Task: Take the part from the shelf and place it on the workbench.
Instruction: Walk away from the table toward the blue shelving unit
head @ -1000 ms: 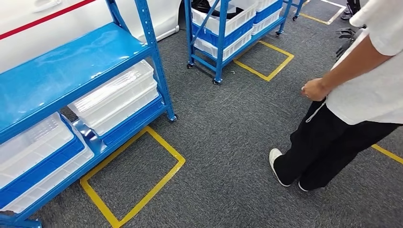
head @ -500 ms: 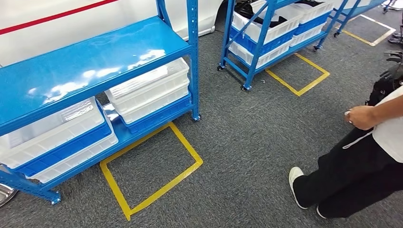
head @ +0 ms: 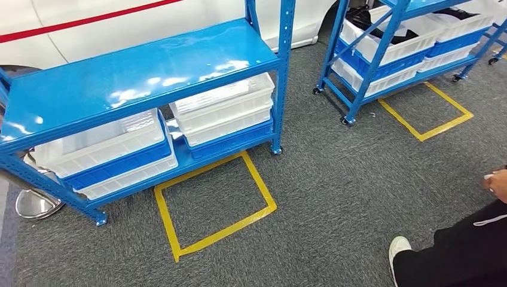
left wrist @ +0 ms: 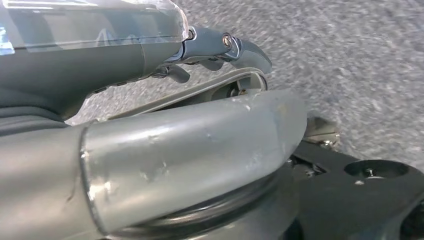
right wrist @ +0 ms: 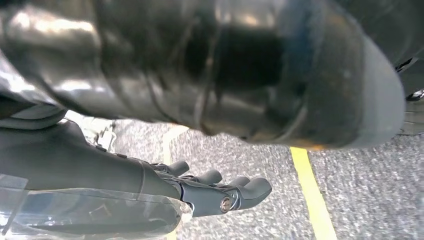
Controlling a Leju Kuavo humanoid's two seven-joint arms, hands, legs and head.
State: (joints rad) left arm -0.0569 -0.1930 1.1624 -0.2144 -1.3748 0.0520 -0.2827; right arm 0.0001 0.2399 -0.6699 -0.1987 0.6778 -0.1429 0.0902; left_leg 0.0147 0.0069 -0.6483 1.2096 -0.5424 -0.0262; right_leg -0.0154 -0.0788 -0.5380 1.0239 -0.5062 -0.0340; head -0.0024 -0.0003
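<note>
A blue metal shelf (head: pixel 137 78) stands ahead on the left, its top board bare and glossy. White crates (head: pixel 224 104) sit stacked on blue ones on its lower level. A second blue shelf on wheels (head: pixel 359 72) stands further back on the right, and a white crate (head: pixel 388 36) there holds dark things that I cannot make out. My left hand (left wrist: pixel 165 55) hangs over grey carpet, its dark fingers (left wrist: pixel 225 45) holding nothing. My right hand (right wrist: pixel 150 192) also hangs low, with its fingers (right wrist: pixel 225 190) stretched out and apart and nothing in them.
A person's dark trouser leg and white shoe (head: pixel 454 254) are at the lower right, a hand (head: pixel 497 184) above them. Yellow tape squares (head: pixel 212 206) mark the grey carpet. A round metal base (head: pixel 36 203) lies beside the near shelf. A white car body (head: pixel 119 18) stands behind.
The camera has turned left, so the whole scene has slid right. The near shelf now sits fully in the picture and the person has dropped to the right edge.
</note>
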